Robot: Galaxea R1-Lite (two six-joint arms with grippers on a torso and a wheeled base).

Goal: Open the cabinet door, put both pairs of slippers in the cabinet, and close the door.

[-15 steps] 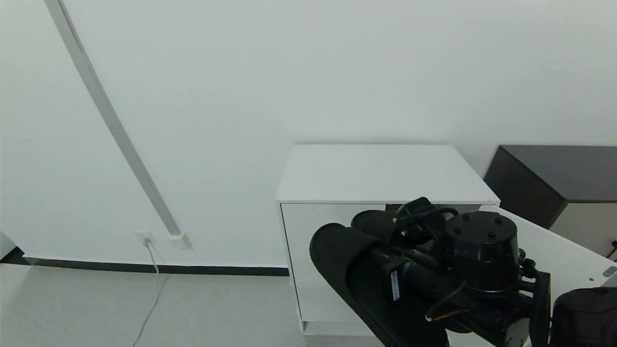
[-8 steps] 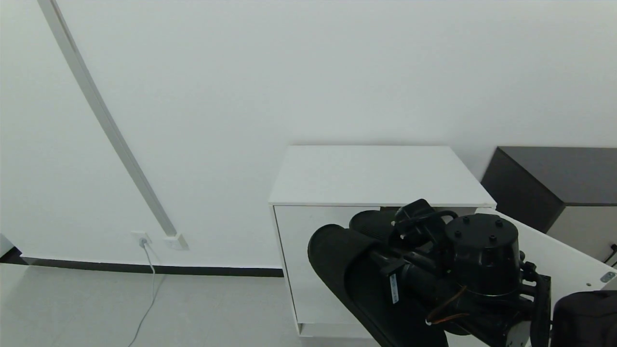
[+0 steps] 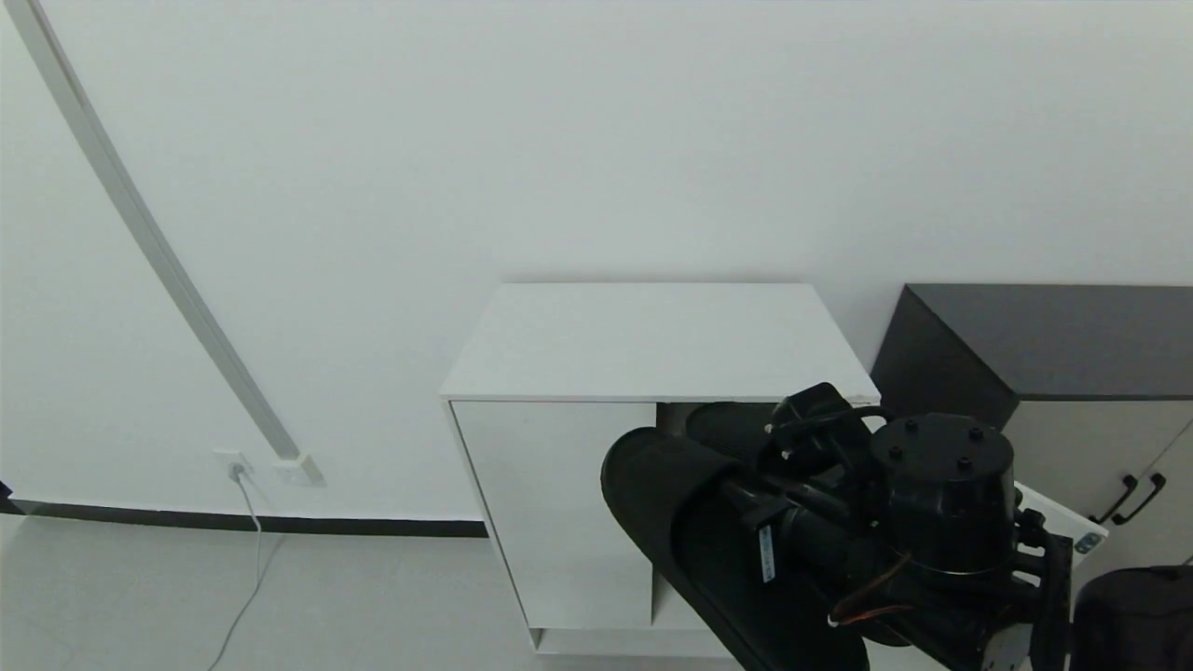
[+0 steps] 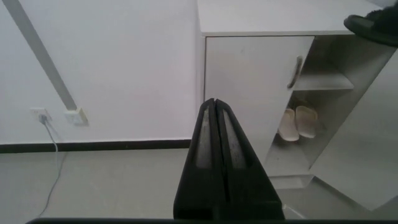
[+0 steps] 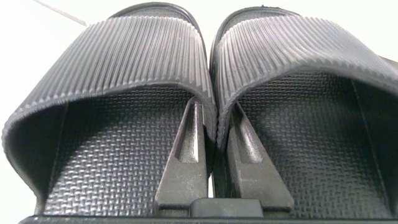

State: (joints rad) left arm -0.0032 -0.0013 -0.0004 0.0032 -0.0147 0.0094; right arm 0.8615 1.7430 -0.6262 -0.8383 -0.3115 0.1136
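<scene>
Cabinet (image 3: 643,340) in white stands at the centre of the head view, backed against the wall (image 3: 596,140). Its door (image 3: 1049,508) is swung open toward 4 o'clock. In front of it, from the centre down to 5 o'clock, the black slippers (image 3: 666,503) hang side by side in the air, carried by the right gripper (image 3: 746,494). A dark cabinet (image 3: 1053,340) stands just beside the white one at 3 o'clock. A grey trunking strip (image 3: 140,228) runs down the wall from 11 o'clock to a socket (image 3: 231,463) at 8 o'clock, and a cable (image 3: 247,578) trails from it to the floor.

In the left wrist view, the left gripper (image 4: 214,106) has its fingers pressed flat together with nothing between them, in the air and well apart from the cabinet. Beyond it, the closed leaf (image 4: 249,93) with its handle (image 4: 295,71) adjoins the open compartment. There the beige slippers (image 4: 297,122) lie as a pair in the lower space, beneath a shelf (image 4: 323,81).

In the right wrist view, the black slippers sit side by side and touching, ribbed straps uppermost. One of the fingers (image 5: 186,155) reaches under each strap, and together they clamp the two adjoining inner edges.
</scene>
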